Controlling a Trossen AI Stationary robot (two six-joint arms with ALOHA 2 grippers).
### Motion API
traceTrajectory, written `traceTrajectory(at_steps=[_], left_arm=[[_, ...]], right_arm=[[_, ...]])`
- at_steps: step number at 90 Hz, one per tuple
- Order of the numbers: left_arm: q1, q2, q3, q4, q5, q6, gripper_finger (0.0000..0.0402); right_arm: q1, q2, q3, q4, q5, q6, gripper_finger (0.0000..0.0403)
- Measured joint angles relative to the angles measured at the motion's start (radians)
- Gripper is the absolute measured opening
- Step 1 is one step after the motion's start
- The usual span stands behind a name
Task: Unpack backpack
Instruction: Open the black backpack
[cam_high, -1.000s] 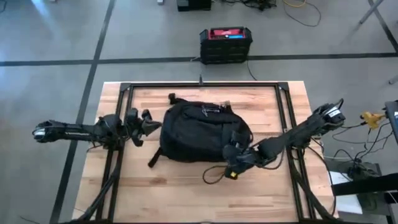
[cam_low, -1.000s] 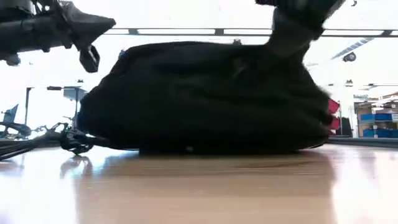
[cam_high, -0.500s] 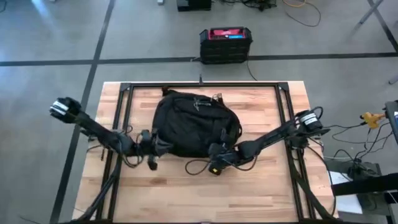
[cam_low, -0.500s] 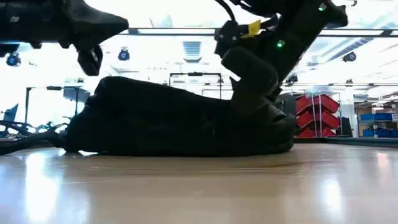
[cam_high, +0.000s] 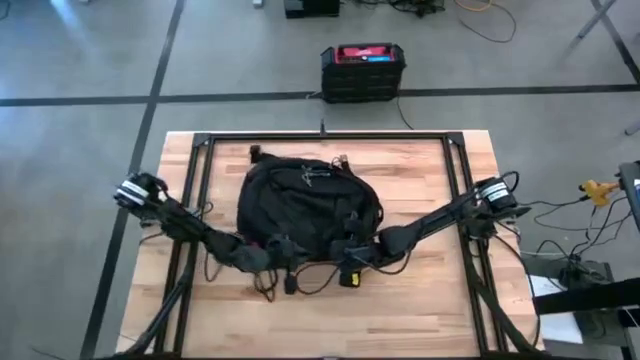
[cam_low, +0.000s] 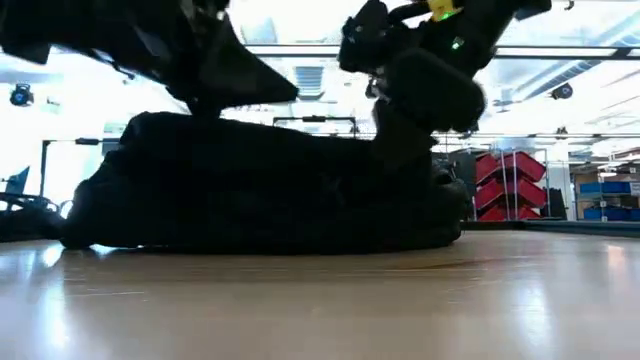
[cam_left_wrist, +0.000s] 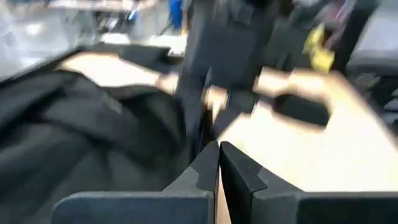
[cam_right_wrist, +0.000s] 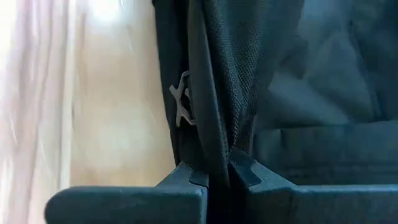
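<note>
From above, the backpack (cam_high: 308, 205) sat roughly mid-bench, a rounded black lump with loose straps (cam_high: 300, 280) trailing off its near edge onto the wooden bench (cam_high: 420, 310). It looked zipped up as far as I could tell, and nothing of its contents showed. The left pincer (cam_high: 285, 252) was down at the bag's near-left edge and the right pincer (cam_high: 345, 252) at its near-right edge, quite close to each other. Off the bench on the floor was a rigid black box with a red top (cam_high: 362, 70). At bench level the backpack (cam_low: 260, 185) lay slumped flat, with both arms coming down onto it from above. The left wrist camera was pretty blurry, but the left pincer (cam_left_wrist: 219, 163) had its fingers pressed together with nothing visible between them, black fabric alongside. In the right wrist camera, the right pincer (cam_right_wrist: 214, 173) was clamped tight on a fold of the backpack (cam_right_wrist: 298, 93), mesh-textured fabric running up from between the fingers, with a small pale logo (cam_right_wrist: 181, 99) just beside the fold.
</note>
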Motion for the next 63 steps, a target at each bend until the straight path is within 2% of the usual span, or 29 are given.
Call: traceTrajectory(at_steps=[15,26,37,43,53,63], left_arm=[[0.010,0.054,0.153,-0.283,-0.108,-0.103,0.0000],[0.019,0.117,0.220,-0.462,-0.120,-0.194,0.0000],[0.019,0.173,0.244,-0.568,-0.086,-0.306,0.0000],[0.013,0.197,0.242,-0.585,-0.066,-0.333,0.0000],[-0.006,0.222,0.242,-0.582,-0.050,-0.369,0.0000],[-0.038,0.224,0.242,-0.594,-0.042,-0.391,0.0000]], right_arm=[[0.001,-0.027,0.000,-0.032,-0.004,0.000,0.0000],[-0.001,-0.027,0.015,-0.047,-0.115,-0.032,0.0008],[0.000,-0.033,0.082,-0.180,-0.257,-0.027,0.0054],[0.004,-0.039,0.131,-0.308,-0.289,-0.032,0.0089],[0.004,-0.055,0.194,-0.494,-0.258,-0.122,0.0145],[-0.007,-0.078,0.193,-0.553,-0.065,-0.244,0.0185]])
